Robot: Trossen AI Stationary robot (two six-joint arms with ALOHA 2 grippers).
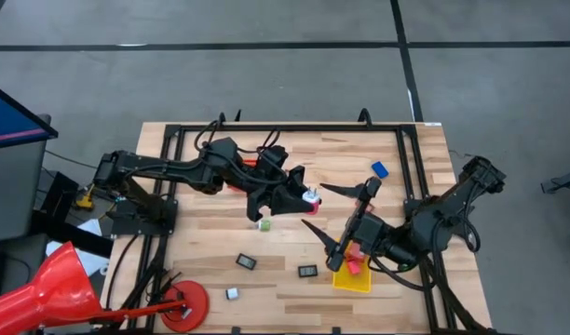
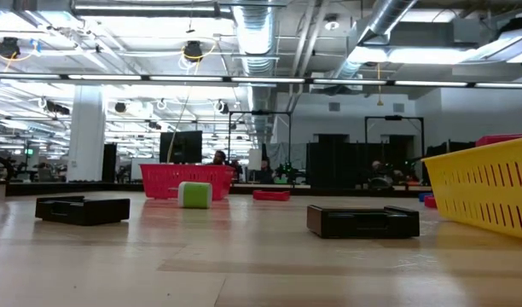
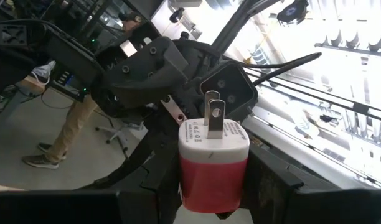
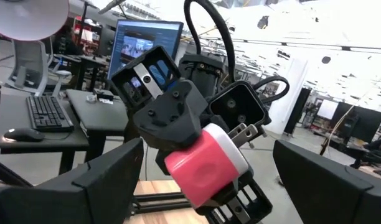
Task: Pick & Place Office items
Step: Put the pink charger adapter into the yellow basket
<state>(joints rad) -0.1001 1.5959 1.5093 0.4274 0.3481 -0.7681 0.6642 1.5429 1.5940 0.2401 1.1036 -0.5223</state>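
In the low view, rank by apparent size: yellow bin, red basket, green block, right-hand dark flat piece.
1. Yellow bin, though it sits nearest the camera.
2. Dark flat piece.
3. Red basket, far back.
4. Green block.

Glossy red-and-white plastic charger plug [image 3: 213, 163], 2 metal prongs, pale wooden table [image 1: 285, 270]

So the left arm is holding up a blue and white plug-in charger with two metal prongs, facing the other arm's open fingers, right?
Not quite: the charger is pink and white, not blue. The left wrist view shows the left gripper shut on the pink and white plug-in charger, its two metal prongs pointing out. The right wrist view shows it between the right gripper's wide-open fingers, held by the left arm.
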